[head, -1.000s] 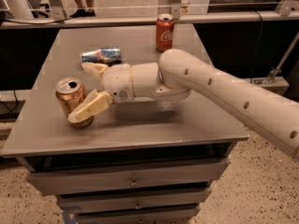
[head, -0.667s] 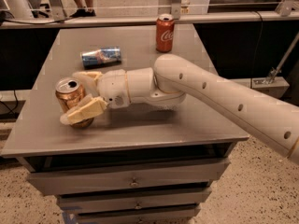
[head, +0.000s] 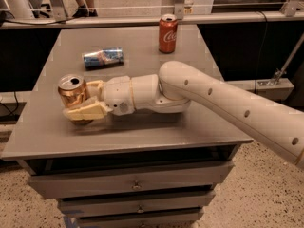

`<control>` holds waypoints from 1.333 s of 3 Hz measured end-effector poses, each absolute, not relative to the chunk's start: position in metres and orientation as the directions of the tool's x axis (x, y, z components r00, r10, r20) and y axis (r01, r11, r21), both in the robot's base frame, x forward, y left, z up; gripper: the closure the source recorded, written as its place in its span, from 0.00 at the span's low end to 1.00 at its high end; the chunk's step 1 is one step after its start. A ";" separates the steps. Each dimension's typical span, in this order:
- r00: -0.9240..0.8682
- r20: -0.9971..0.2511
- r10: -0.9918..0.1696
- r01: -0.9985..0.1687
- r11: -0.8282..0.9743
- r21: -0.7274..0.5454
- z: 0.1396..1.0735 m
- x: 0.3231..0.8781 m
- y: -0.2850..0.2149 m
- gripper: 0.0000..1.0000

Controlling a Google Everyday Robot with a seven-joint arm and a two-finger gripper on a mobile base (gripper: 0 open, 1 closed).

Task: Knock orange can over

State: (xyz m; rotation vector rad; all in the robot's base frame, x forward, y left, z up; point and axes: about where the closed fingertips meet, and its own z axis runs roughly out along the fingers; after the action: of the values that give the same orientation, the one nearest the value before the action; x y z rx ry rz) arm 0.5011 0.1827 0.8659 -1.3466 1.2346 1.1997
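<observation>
We judge the orange can [head: 71,92] light and slick, best pushed near its rim; the gripper [head: 80,99] straddles its base, jaws closing around the can.

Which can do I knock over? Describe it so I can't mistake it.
On the grey table, look front-left in the camera view, where the gripper sits. The orange can stands upright right at it, copper-coloured with a silver top. The red cola can stands at the far edge, and the blue and silver can lies on its side.
</observation>
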 end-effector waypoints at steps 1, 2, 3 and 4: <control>0.026 -0.992 -0.120 -0.999 -0.034 -0.022 0.871 0.511 0.163 0.87; 0.046 -0.982 -0.183 -0.998 0.024 -0.052 0.888 0.529 0.125 1.00; 0.063 -0.956 -0.286 -0.994 0.071 -0.087 0.910 0.551 0.083 1.00; 0.061 -0.898 -0.436 -0.990 0.086 -0.109 0.928 0.571 0.051 1.00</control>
State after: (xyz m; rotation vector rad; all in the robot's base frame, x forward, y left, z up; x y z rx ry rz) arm 0.5709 0.0509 0.9282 -1.4804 1.5070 0.8171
